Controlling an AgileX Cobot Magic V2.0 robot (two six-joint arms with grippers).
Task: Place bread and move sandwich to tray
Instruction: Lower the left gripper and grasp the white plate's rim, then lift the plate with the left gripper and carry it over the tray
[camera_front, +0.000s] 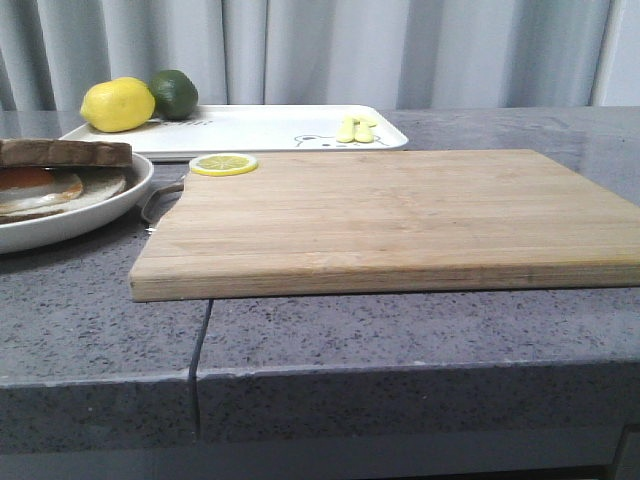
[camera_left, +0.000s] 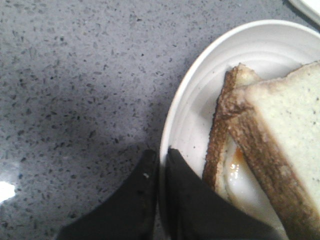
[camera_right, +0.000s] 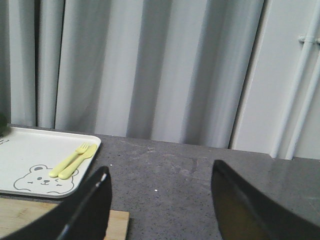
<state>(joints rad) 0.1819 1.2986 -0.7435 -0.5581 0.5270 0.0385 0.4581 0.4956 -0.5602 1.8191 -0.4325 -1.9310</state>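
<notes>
The sandwich (camera_left: 235, 175) lies in a round white dish (camera_left: 250, 45): a fried egg on a pale slice, with the brown-crusted bread (camera_left: 285, 130) on top. My left gripper (camera_left: 160, 152) is shut on the dish's rim, one finger outside and one inside. The front view shows the dish (camera_front: 60, 225) at the far left with the bread (camera_front: 65, 152) lying flat on it. Behind it lies the white tray (camera_front: 270, 128). My right gripper (camera_right: 157, 172) is open over bare counter, with nothing between its fingers. Neither gripper appears in the front view.
A wooden cutting board (camera_front: 400, 215) fills the middle of the counter, with a lemon slice (camera_front: 223, 164) on its far left corner. On the tray sit a lemon (camera_front: 117, 104), an avocado (camera_front: 175, 92) and a yellow fork and spoon (camera_right: 72, 160). Curtains hang behind.
</notes>
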